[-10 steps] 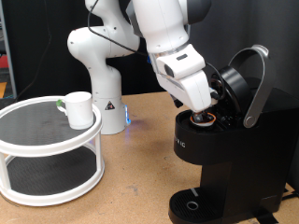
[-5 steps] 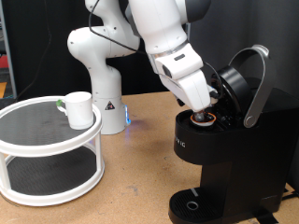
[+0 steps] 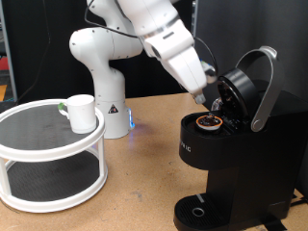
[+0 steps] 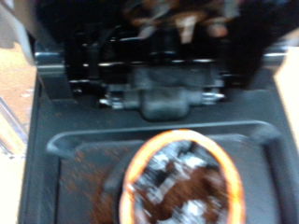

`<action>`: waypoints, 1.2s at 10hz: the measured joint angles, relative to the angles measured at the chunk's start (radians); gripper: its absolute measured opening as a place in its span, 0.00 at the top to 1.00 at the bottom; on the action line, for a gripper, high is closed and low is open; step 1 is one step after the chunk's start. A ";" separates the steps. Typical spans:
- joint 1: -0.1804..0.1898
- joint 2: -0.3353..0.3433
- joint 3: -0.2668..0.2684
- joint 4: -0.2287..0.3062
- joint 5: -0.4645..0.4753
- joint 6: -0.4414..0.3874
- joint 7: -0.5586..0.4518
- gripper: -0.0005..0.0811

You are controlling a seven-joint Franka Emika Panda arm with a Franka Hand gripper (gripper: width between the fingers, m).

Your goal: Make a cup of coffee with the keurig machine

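Tool [image 3: 206, 96] has lifted off the one pod [image 3: 210, 122] now sitting in the open keurig [image 3: 231, 144], can't tell if its fingers are open, and the single cup [image 3: 81, 112] sits on the round shelf [image 3: 53, 154] at left

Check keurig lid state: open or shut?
Open. The keurig machine has its lid tilted up, exposing a pod seated in the chamber, also visible in the wrist view. The gripper is just above it.
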State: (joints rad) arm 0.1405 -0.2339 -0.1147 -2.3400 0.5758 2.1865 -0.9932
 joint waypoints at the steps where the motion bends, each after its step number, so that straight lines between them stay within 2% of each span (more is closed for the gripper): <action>1: -0.013 -0.014 -0.004 0.008 -0.035 0.002 0.005 0.01; 2: -0.022 -0.024 -0.001 0.009 -0.062 0.002 0.007 0.01; 4: -0.022 -0.023 -0.007 0.008 -0.046 -0.015 -0.005 0.01; 6: -0.024 -0.026 -0.034 0.028 -0.015 -0.061 -0.023 0.01; 8: -0.029 -0.033 -0.067 0.079 -0.005 -0.122 -0.026 0.01; 12: -0.042 -0.037 -0.139 0.202 0.015 -0.295 -0.041 0.01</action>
State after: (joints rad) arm 0.0988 -0.2714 -0.2541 -2.1383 0.5906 1.8912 -1.0341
